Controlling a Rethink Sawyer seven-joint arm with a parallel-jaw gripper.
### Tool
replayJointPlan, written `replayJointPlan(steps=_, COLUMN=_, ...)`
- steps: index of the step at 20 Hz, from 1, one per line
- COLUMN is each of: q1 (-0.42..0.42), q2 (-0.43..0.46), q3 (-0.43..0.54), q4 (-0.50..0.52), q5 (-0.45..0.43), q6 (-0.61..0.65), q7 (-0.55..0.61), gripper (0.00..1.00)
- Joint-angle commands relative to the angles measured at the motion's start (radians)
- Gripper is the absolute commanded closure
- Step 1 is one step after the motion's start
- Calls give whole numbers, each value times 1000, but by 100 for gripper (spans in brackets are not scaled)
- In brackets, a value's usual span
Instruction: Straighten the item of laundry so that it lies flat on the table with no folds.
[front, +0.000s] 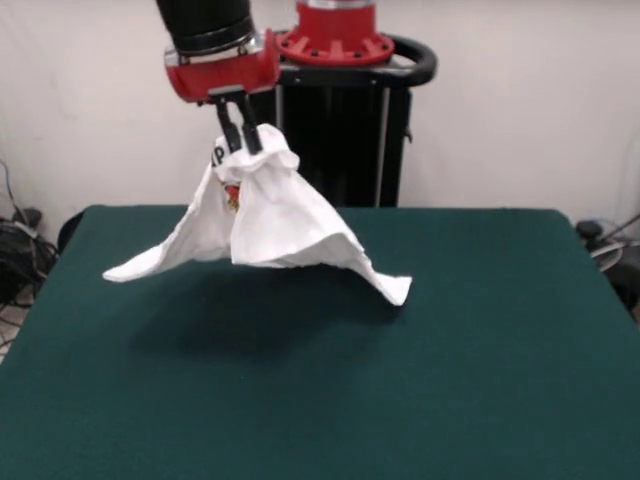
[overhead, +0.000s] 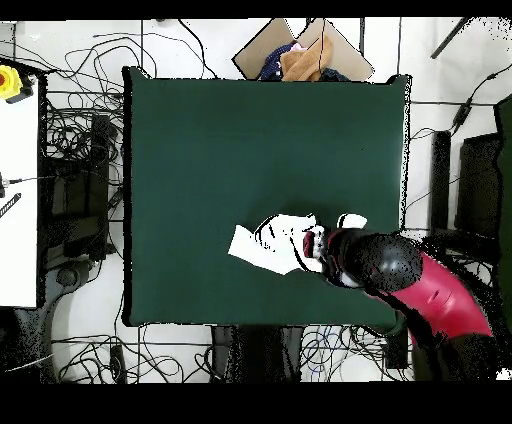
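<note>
Fingers: the gripper (front: 241, 137) is clenched on a bunched peak of the item of laundry (front: 262, 215), so the cloth is carried by one point.
Laundry position: it is hung as a tent above the far part of the table (front: 320, 390), near the pedestal (front: 340, 110); whether the drooping corners touch cannot be told.
Reason for lift: the folds are probably meant to be pulled out by the cloth's own weight.
Overhead: the shirt (overhead: 275, 240) is seen beside the arm (overhead: 420, 285).
Remaining: the cloth is judged far from flat.
</note>
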Motion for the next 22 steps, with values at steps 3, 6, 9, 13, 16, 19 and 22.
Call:
replayJointPlan(steps=3, q1=-25, q2=190, q3=139, q4=-407, q5=-175, q6=250, q7=-228, gripper=100)
replayJointPlan(steps=6, q1=-36, q2=205, q3=163, q4=-486, q5=-221, q6=318, q7=-251, gripper=100)
replayJointPlan(steps=9, q1=-45, q2=210, q3=191, q4=-552, q5=-239, q6=416, q7=-273, gripper=100)
replayJointPlan(steps=13, q1=-53, q2=192, q3=219, q4=-621, q5=-244, q6=520, q7=-288, gripper=100)
replayJointPlan(steps=16, q1=-56, q2=174, q3=234, q4=-661, q5=-251, q6=551, q7=-303, gripper=100)
replayJointPlan(steps=19, q1=-61, q2=82, q3=227, q4=-612, q5=-224, q6=550, q7=-265, gripper=100)
replayJointPlan(steps=22, q1=-49, q2=-47, q3=197, q4=-562, q5=-189, q6=609, q7=-199, gripper=100)
